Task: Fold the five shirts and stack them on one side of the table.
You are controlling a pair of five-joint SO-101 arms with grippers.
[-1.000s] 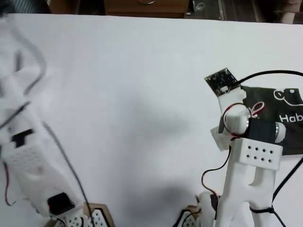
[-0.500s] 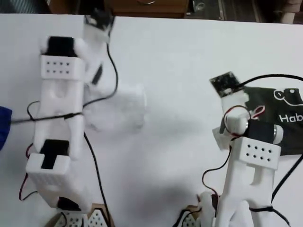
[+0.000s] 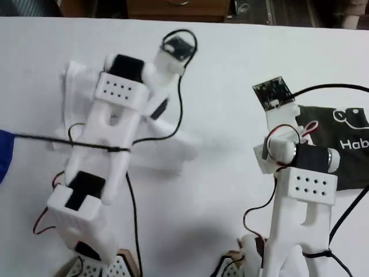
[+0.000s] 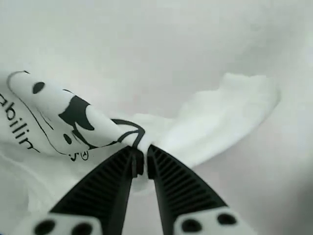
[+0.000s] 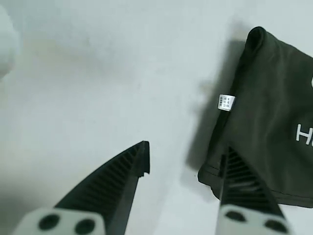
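My left gripper (image 4: 139, 164) is shut on a bunched fold of a white shirt (image 4: 220, 112) with a black print. From above, the left arm stretches across the table's left half, and the white shirt (image 3: 176, 147) spreads out crumpled beneath it. A folded black shirt (image 3: 340, 144) with white print lies at the right edge. My right gripper (image 5: 183, 171) hangs open just above the table, one finger over the corner of the black shirt (image 5: 264, 107) and the other over bare table. It holds nothing.
A blue cloth (image 3: 4, 154) peeks in at the left edge. The white table (image 3: 230, 75) stretches back to a wooden cabinet (image 3: 179, 8). Cables trail from both arms near the front edge.
The left arm has swung from the left edge towards the middle, dragging the white shirt onto the table. The right arm has barely moved.
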